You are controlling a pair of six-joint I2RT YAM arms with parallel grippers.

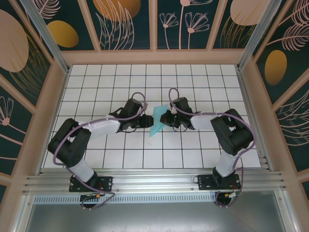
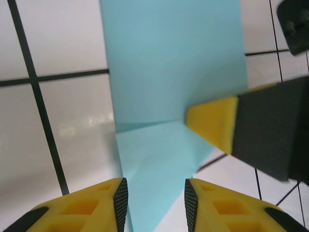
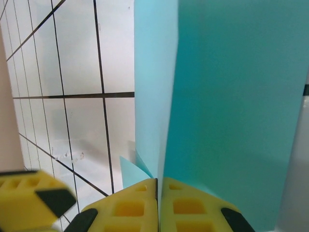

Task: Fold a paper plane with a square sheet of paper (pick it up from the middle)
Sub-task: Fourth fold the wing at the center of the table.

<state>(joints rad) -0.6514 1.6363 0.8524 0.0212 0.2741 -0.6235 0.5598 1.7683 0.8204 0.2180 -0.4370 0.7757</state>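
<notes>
Currently the square sheet of paper [image 1: 157, 122] stands partly raised above the middle of the grid-tiled table [image 1: 120, 87], with one arm on its left and one on its right. Right gripper [image 3: 158, 186]: fingers pressed together, clamped on an edge of the sheet. Left gripper [image 2: 155, 193]: fingers apart, with paper lying in the gap but not pinched. Status: early stage. One crease and an overlapping flap are visible (left wrist view); no pointed nose or wings yet. Remaining, by estimate: nose folds, centre fold, wing creases
</notes>
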